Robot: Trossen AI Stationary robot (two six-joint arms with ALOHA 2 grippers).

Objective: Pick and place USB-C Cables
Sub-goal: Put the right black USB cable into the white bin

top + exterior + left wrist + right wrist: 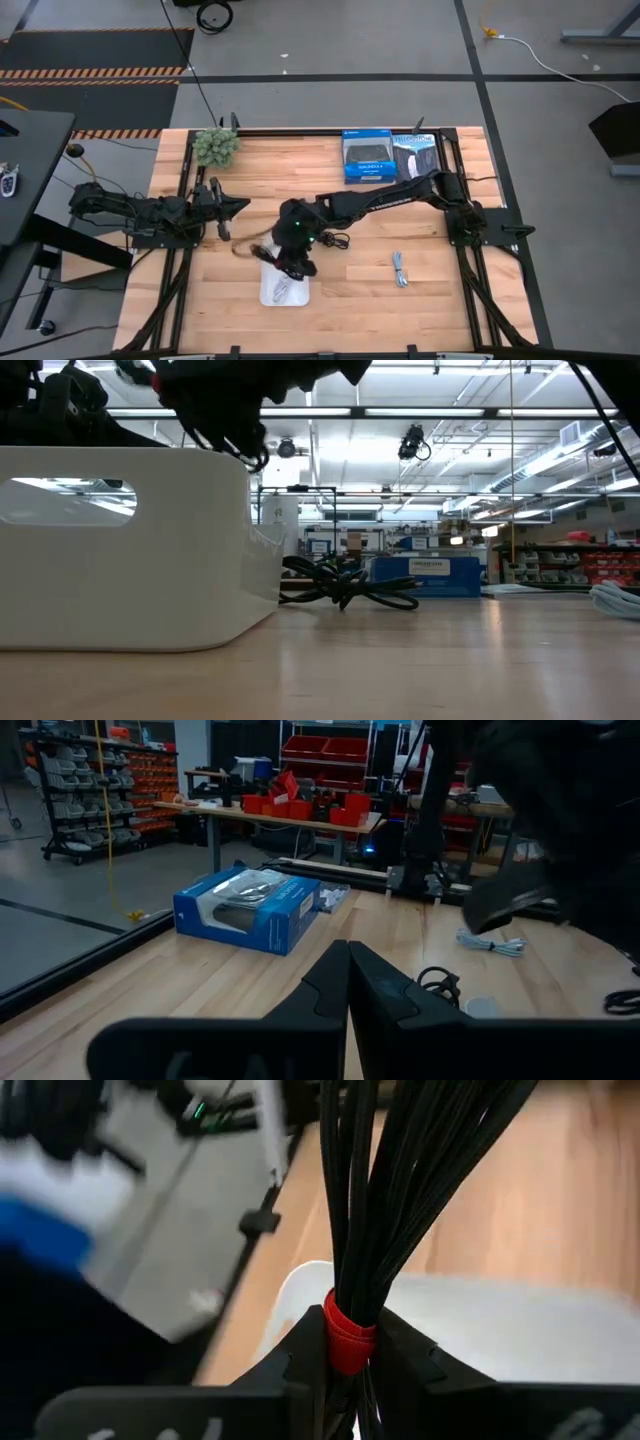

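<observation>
**Fingers pinched on the red-banded cable, over the tray**

Right gripper (pixel 350 1355): dark fingers (pixel 410 1355) clamp the black cable with red band (pixel 349 1342) at its band; glossy strands fan toward the frame's top. In the high view this gripper (pixel 290 255) sits centre-low, above the white tray (pixel 300 296).

Left gripper (pixel 348 982): fingers pressed together, nothing held; waits at mid-left of the high view.

Tray: smooth, rounded-corner plastic, holding a pale coiled cable (pixel 282 289).

Black cable (pixel 345 588): loose tangle on the wood, just right of the tray wall in the low view.

Pale blue-grey cable (pixel 400 268): thin bundle, lower right of centre, well apart.

Blue box (pixel 364 155) and black box (pixel 414 152): upper centre, side by side.
</observation>
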